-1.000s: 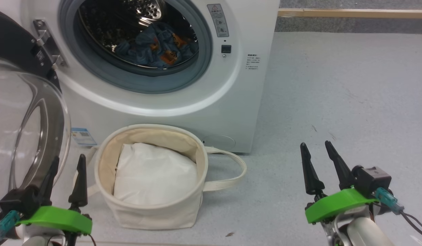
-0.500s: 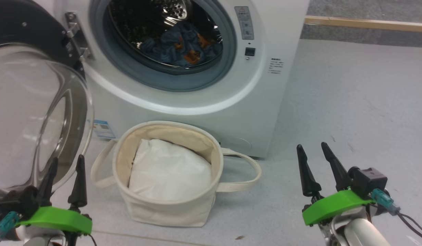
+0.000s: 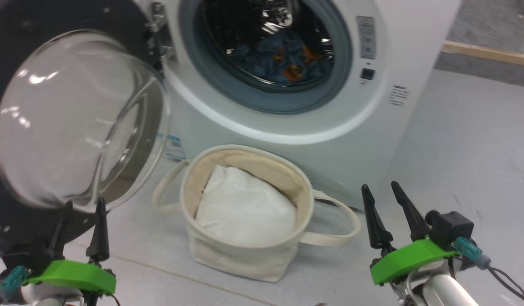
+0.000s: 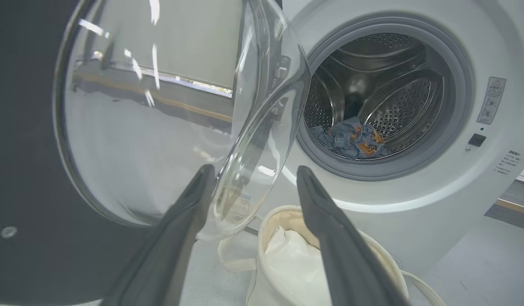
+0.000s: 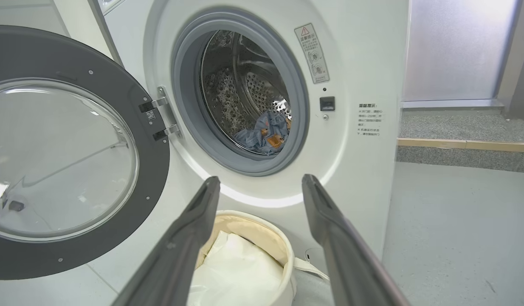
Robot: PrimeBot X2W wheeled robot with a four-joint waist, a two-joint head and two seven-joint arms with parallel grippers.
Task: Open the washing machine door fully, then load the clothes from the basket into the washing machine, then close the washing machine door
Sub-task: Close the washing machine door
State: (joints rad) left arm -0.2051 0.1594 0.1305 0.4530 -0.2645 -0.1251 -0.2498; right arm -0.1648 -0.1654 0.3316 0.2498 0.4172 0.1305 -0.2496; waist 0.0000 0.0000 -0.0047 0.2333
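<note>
The door [image 3: 77,121] hangs open, bear-print clothes [image 3: 287,61] in the drum [image 3: 283,15], basket [image 3: 236,261] out front (white pad [image 3: 245,212] inside). The left gripper [image 3: 83,203] and right gripper [image 3: 378,187] are both spread wide, holding nothing.

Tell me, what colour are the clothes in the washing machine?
The clothes are blue with orange-brown prints, clearest in the left wrist view.
</note>
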